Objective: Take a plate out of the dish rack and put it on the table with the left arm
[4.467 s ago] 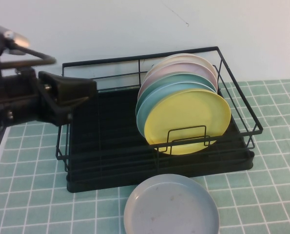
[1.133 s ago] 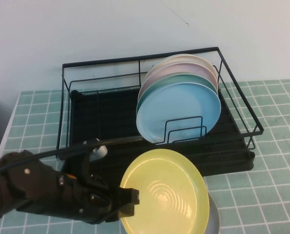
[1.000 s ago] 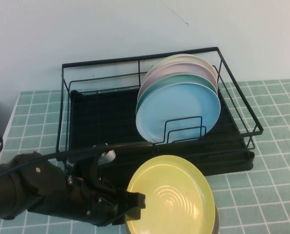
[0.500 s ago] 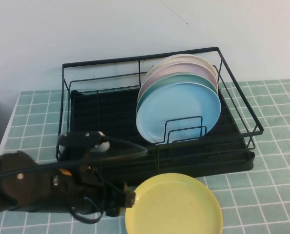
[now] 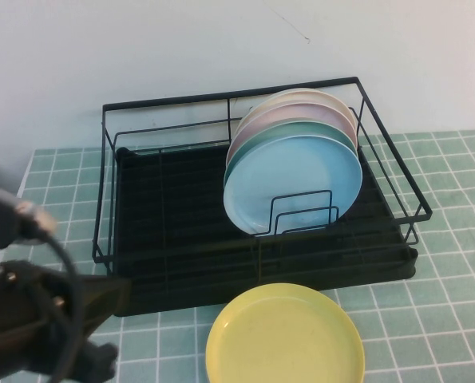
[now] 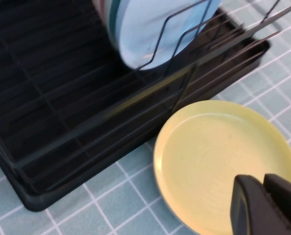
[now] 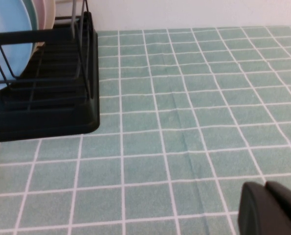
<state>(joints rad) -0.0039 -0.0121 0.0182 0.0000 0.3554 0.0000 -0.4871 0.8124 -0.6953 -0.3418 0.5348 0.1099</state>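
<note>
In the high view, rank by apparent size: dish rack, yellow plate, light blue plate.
1. dish rack, clearly largest.
2. and 3. yellow plate and light blue plate: look alike; the yellow one lies nearer the camera, so no ranking.

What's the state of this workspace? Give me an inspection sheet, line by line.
Surface: table of pale green tiles, dry, no spills seen.
Job's things: yellow plate lies flat in front of the rack, free of it. I cannot tell whether anything is under it.
Clutter: blue plate and more plates behind it stand on edge in the rack.
Grippers: left gripper shut, holding nothing, left of the yellow plate. Right gripper shut, holding nothing, over bare tiles to the right of the rack.
Cables: black cable loops over the left arm, clear of the plates.
Surroundings: plain white wall.
</note>
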